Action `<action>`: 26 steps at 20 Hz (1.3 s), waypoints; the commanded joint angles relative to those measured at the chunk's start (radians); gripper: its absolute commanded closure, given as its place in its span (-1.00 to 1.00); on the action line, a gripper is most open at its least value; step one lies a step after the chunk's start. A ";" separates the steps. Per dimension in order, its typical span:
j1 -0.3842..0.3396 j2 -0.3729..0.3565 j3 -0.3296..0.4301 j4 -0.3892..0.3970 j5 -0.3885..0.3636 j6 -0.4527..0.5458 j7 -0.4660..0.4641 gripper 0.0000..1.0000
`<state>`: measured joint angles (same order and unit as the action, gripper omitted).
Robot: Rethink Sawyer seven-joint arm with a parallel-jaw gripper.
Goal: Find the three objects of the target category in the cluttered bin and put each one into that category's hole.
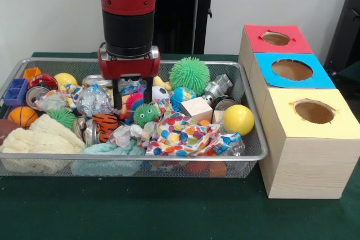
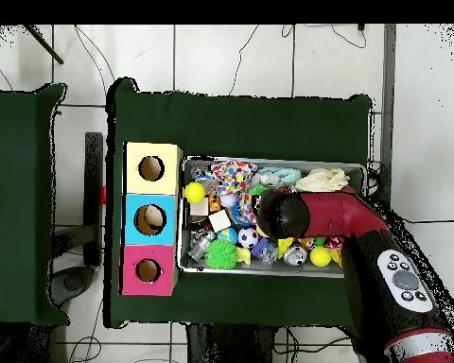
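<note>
The wire-mesh bin (image 1: 254, 155) sits on the green table, full of clutter; it also shows in the overhead view (image 2: 269, 161). An orange plush with black tiger stripes (image 1: 105, 122) lies in the left-middle of the bin, beside a can. The tan-orange plush with a pink snout does not show. My gripper (image 1: 131, 97) hangs straight down over the middle of the bin, open, its fingertips (image 1: 116, 100) low among the toys just behind the tiger plush. In the overhead view the arm's wrist (image 2: 284, 214) hides the gripper. The red-topped box's hole (image 1: 275, 38) is at the back right, also seen from overhead (image 2: 148, 270).
Blue-topped (image 1: 291, 69) and yellow-topped (image 1: 314, 111) boxes stand in a row with the red one. In the bin lie a green spiky ball (image 1: 189, 75), a yellow ball (image 1: 238, 119), a wooden cube (image 1: 196, 108), a spotted cloth (image 1: 180, 134), a cream cloth (image 1: 34, 141) and cans.
</note>
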<state>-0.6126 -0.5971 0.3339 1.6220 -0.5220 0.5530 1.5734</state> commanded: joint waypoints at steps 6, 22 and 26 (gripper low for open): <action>-0.025 0.001 0.043 -0.078 0.008 -0.001 -0.004 -1.00; -0.054 0.090 0.043 -0.115 -0.019 -0.022 -0.029 -1.00; -0.061 0.105 0.037 -0.123 -0.034 -0.027 -0.035 -1.00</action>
<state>-0.6505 -0.5528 0.3342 1.5531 -0.5253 0.5530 1.5734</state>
